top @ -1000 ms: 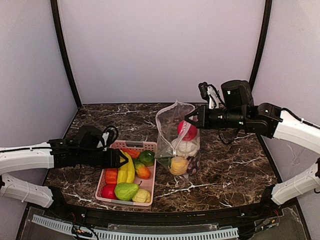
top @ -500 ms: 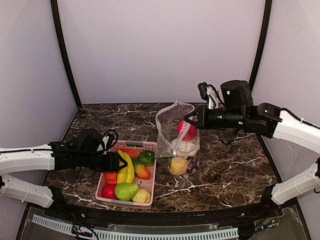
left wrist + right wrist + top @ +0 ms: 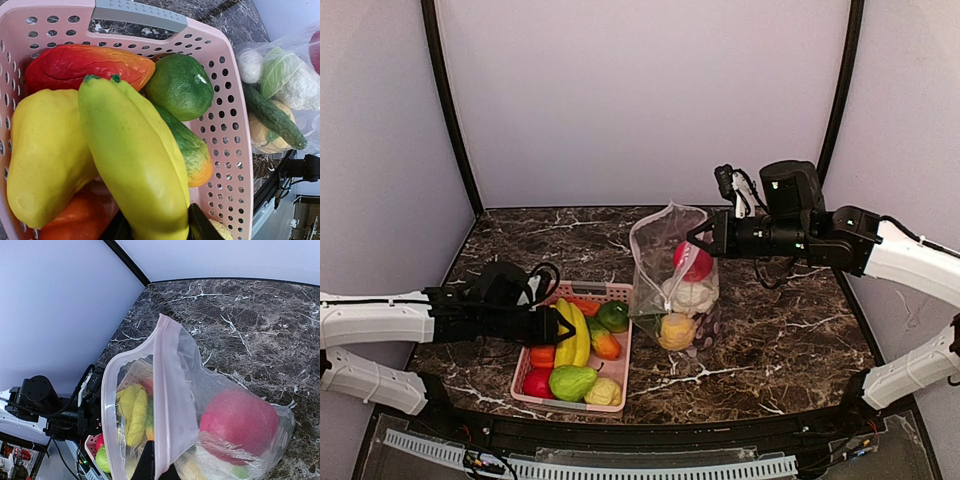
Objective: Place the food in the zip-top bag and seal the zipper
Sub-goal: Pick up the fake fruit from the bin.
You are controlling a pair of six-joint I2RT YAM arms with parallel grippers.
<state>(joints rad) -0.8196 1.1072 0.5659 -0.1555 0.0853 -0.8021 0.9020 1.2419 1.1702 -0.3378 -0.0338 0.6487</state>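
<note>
Straddling the near end of the banana [image 3: 135, 165] bunch, the left tool [image 3: 560, 326] has its fingers [image 3: 202, 227] about half closed and pressed to either side of the fruit. I judge it gripped, though it is not yet lifted out of the basket [image 3: 225, 125]. The bunch's long axis runs crosswise to this tool's reach, with its far tip toward the basket's far wall.

The bag [image 3: 655, 250] stands to this tool's right, just past the basket's right wall, on the surface [image 3: 780, 340]. Its mouth opens upward and toward the left tool. The right tool [image 3: 698, 240] is fully closed on the pinkish zipper strip [image 3: 170, 390] at the top edge and holds the bag upright from there.

The coming move turns on that layout. The bunch has to rise, travel to the left tool's right, and go tip-first into the opening. The left arm is plainly nearer the fruit, and the right arm is taken up with the bag.

Counted, there is one bag and one basket. The bag holds several pieces I can tell apart, among them one red fruit [image 3: 240, 422], one cauliflower [image 3: 300, 87], one cucumber [image 3: 274, 116] and one yellow-orange ball [image 3: 260, 136]. The basket holds about nine pieces (one bunch of two bananas; the rest are single red, orange, green and yellow pieces).
</note>
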